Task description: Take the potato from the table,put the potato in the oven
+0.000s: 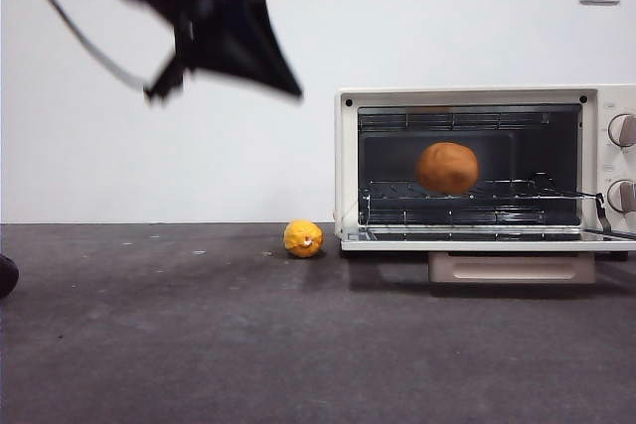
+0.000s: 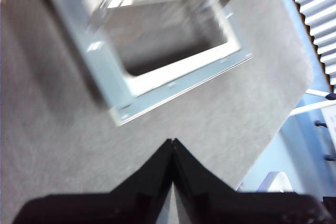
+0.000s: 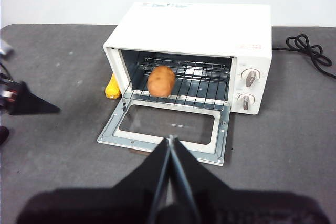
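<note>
potato [image 1: 447, 168] lies on the wire rack [image 3: 199, 85] inside the oven [image 3: 210, 30], toward the side away from the knobs [image 3: 250, 77]. oven door [image 3: 168, 129] hangs fully open, flat just above the desk [image 1: 199, 345]. a small yellow corn cob sits on the desk just beside the oven, on the side away from the knobs. left tool [image 2: 172, 142] is high above the desk, off to the side of the door, its jaws pressed together and empty; the front view shows it blurred at the top. right tool [image 3: 170, 139] hovers before the door, jaws also closed on nothing.
</note>
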Robot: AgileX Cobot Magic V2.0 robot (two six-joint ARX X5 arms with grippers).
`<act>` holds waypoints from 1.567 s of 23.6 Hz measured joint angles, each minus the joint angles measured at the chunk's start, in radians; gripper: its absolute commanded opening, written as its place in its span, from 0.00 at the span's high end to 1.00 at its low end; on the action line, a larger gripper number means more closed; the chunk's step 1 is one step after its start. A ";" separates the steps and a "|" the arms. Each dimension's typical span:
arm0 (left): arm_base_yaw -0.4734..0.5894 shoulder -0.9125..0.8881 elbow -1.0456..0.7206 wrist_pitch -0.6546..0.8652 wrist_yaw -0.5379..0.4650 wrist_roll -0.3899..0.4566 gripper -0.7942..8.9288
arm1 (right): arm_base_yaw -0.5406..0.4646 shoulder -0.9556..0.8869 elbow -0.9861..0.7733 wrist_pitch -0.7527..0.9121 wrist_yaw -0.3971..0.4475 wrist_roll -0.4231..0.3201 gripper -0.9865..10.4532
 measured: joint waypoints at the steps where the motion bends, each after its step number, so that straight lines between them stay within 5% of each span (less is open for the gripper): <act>1: 0.009 0.032 0.000 0.003 0.018 -0.012 0.93 | 0.000 0.000 0.000 0.000 0.000 -0.005 0.92; 13: 0.060 0.341 0.000 0.159 0.195 -0.219 0.93 | 0.000 0.000 0.000 0.000 0.012 -0.056 0.92; 37: 0.015 0.433 0.002 0.247 0.212 -0.407 0.93 | 0.001 0.000 0.000 0.000 0.043 -0.059 0.92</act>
